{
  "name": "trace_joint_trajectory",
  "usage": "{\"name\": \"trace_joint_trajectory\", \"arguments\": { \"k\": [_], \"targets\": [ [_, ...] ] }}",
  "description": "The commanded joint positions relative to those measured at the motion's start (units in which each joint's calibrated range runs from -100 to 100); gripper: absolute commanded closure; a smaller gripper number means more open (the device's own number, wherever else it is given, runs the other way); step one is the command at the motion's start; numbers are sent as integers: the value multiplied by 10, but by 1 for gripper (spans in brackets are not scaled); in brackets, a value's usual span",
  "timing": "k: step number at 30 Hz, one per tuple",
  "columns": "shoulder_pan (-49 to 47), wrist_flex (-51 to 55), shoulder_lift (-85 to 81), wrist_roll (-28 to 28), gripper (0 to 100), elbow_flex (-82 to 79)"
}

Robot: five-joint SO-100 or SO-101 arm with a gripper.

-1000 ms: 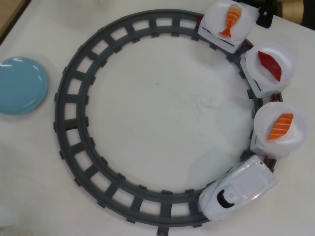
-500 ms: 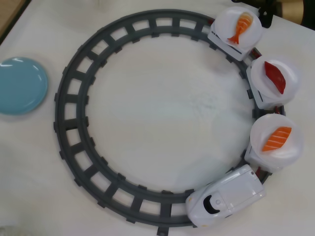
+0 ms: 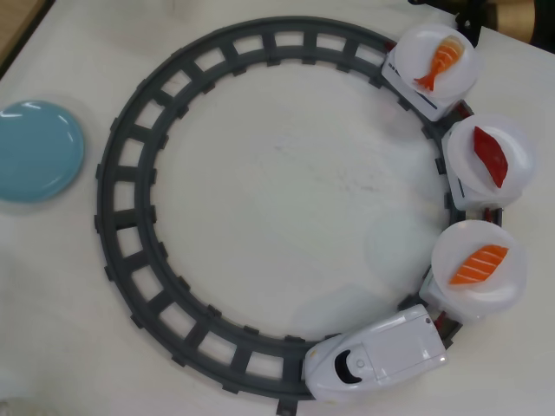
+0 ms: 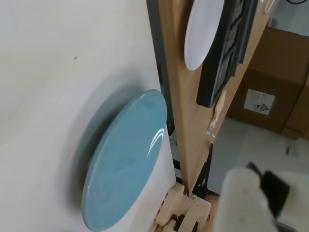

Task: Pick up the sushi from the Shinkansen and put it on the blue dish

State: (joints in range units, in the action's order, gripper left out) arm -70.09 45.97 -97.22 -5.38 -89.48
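The sushi (image 3: pixel 479 264), an orange slab with white stripes, lies on the round white plate of the car right behind the Shinkansen's white nose car (image 3: pixel 377 354), at the lower right of the overhead view. The blue dish (image 3: pixel 36 150) sits empty on the table at the far left, outside the track. The wrist view shows it close up (image 4: pixel 125 159), with the picture lying on its side. My arm does not show in the overhead view. A blurred white and black part (image 4: pixel 260 195) at the wrist view's bottom right may belong to my gripper; its jaws cannot be made out.
The grey circular track (image 3: pixel 121 199) fills the table's middle. Two more cars carry a dark red tuna piece (image 3: pixel 491 154) and an orange shrimp piece (image 3: pixel 440 61) at the upper right. In the wrist view a wooden edge (image 4: pixel 178 96), a white plate (image 4: pixel 203 31) and cardboard boxes (image 4: pixel 270 96) lie beyond the table.
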Motion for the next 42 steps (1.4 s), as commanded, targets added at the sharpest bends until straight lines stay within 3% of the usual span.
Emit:
{"name": "trace_joint_trajectory", "arguments": {
  "k": [1,30,38,42],
  "targets": [
    [3,-7,3,5,96,17],
    [79,-7,0,5,96,24],
    [127,-7,17,4,96,118],
    [140,-9,119,1,93,209]
  ]
}}
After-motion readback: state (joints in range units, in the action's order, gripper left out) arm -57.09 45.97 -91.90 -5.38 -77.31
